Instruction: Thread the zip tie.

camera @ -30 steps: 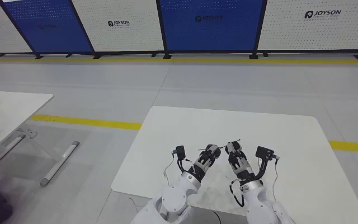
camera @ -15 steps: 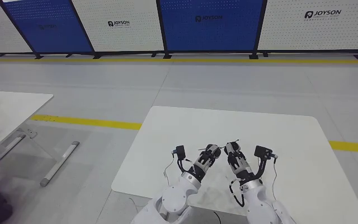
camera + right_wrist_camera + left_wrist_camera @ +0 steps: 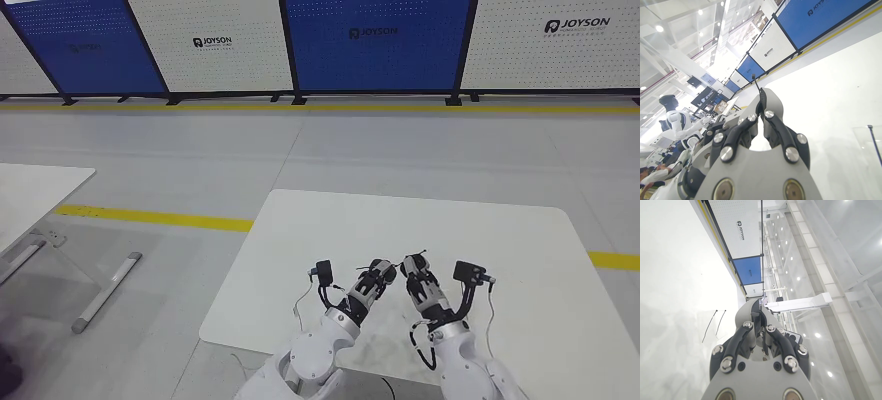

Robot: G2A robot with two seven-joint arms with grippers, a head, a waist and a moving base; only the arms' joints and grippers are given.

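Both grippers hover close together over the near part of the white table point(image 3: 450, 215). My right gripper point(image 3: 761, 98) point(image 3: 415, 268) is shut on a black zip tie point(image 3: 755, 81); its square head pokes out past the fingertips. My left gripper point(image 3: 760, 306) point(image 3: 378, 270) is shut too, and a short black stub of zip tie point(image 3: 754, 313) sticks out between its pads. How the strap runs between the two grippers is hidden.
Two spare zip ties point(image 3: 710, 323) lie side by side on the table beside my left gripper. Another zip tie point(image 3: 873, 138) lies on a clear sheet by my right gripper. A second white table point(image 3: 35, 195) stands far left, across the floor.
The right arm's wrist has hardly moved. Both grippers stay shut and the left arm keeps its place.
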